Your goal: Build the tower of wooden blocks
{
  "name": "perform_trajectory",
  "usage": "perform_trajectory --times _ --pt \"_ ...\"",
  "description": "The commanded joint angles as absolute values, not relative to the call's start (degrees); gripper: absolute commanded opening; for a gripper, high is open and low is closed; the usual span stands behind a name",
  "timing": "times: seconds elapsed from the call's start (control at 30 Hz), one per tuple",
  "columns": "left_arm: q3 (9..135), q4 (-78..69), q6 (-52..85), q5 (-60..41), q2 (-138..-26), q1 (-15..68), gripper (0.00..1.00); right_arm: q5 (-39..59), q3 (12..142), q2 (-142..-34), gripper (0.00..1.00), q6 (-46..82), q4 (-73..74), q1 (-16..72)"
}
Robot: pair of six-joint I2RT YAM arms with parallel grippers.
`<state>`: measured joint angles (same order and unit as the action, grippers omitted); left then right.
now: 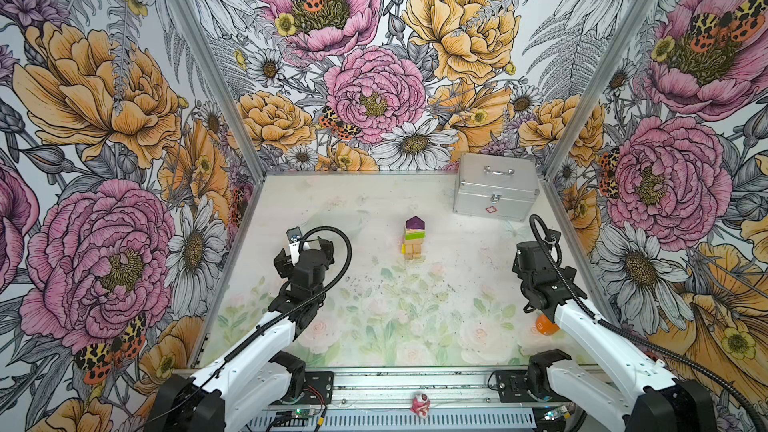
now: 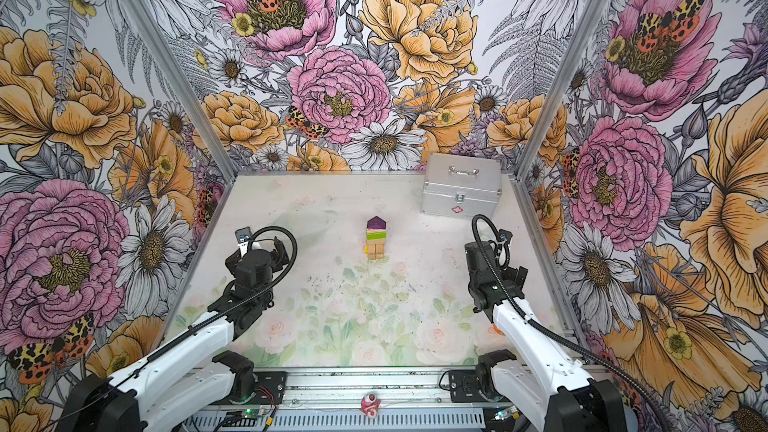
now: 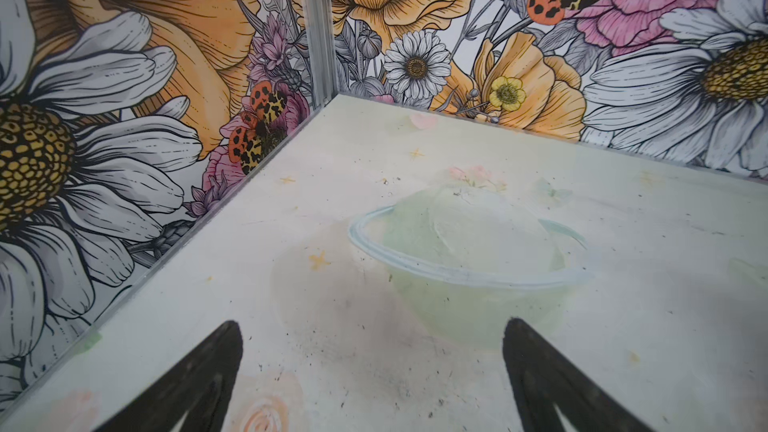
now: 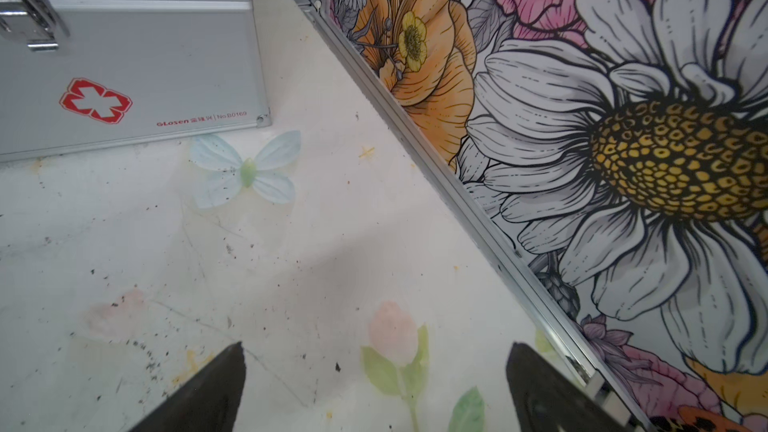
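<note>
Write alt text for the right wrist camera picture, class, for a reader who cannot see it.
The right claw hangs open and empty over a pale table. A silver case with a red cross emblem stands ahead, a floral wall alongside.

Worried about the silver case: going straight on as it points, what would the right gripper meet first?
Likely the table, not the silver case: the open right gripper aims down into the strip between case and side wall. Depth is hard to judge.
</note>
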<state>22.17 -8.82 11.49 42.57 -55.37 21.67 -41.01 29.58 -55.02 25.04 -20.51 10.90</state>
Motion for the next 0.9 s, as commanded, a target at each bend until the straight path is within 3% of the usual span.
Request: perform_trajectory --times 0.0,0.23,0.43,0.77,0.87 --pt "24.39 -18.74 4.51 40.61 -59.20 19.65 0.99 -42.24 26.82 -55.71 1.00 20.78 -4.15 9.32" --pt "21.56 -30.68 -0.86 36.72 -66.91 15.64 0.99 -38.78 20.52 -58.45 1.00 18.56 14.34 3.03" --pt "17.97 -39.01 1.65 32.49 -70.96 9.06 0.99 -36.53 20.75 -67.84 1.00 18.80 24.28 -0.61" --pt "16.24 -63.12 -3.26 23.82 -85.68 6.46 0.99 -29.57 22.37 -81.27 1.00 15.19 42.08 -2.13" --pt "16.76 -59.38 -2.03 21.99 -84.49 5.55 0.99 -26.82 23.35 -81.72 1.00 13.86 40.48 -1.75"
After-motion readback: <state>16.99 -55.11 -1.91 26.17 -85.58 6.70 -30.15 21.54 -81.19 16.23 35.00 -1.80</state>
